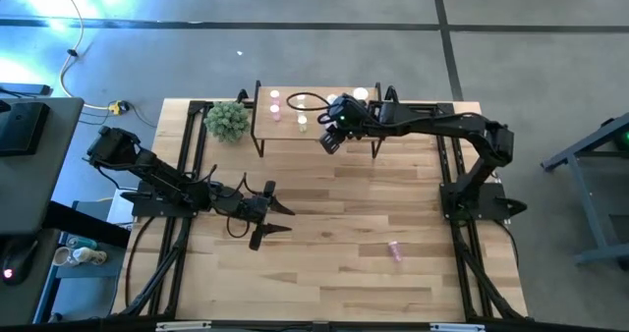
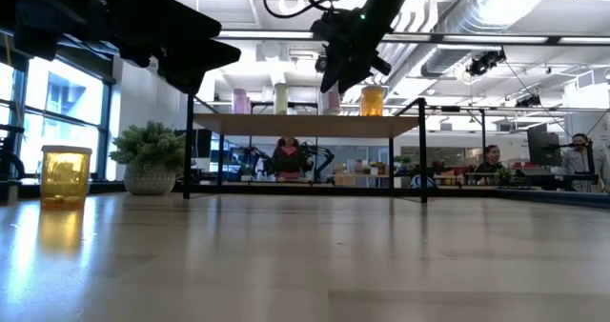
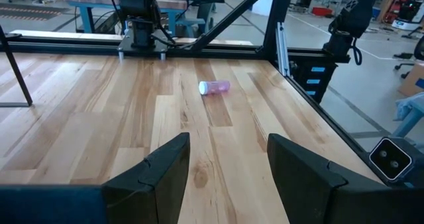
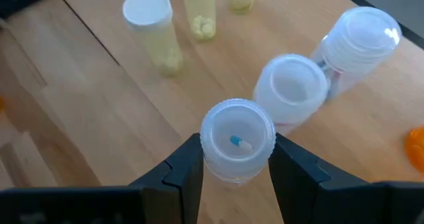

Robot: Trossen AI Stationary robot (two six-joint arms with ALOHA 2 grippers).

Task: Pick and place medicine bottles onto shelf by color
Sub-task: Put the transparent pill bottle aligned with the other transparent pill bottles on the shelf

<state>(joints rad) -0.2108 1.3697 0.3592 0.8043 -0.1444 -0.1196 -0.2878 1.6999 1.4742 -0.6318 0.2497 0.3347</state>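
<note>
Clear bottle (image 4: 237, 139) pinched by right gripper (image 4: 235, 164) over shelf (image 1: 285, 128) — apparently unreleased; left gripper (image 3: 227, 168) spread, above the table.

A light-wood plank table (image 1: 324, 273) carries a small wooden shelf (image 1: 285, 128) on thin black legs along its far edge, with a potted green plant (image 1: 227, 121) just beside the shelf's left end. A row of white-capped medicine bottles (image 1: 276, 105) stands upright on the shelf top, pink and yellow-green among them in the low view, with an orange one (image 2: 372, 101) toward the right. On the table itself a single pink bottle (image 1: 395, 249) lies on its side, well apart from the shelf toward the near right, while an amber-yellow container (image 2: 65, 175) stands at the table's left edge in the low view.
</note>
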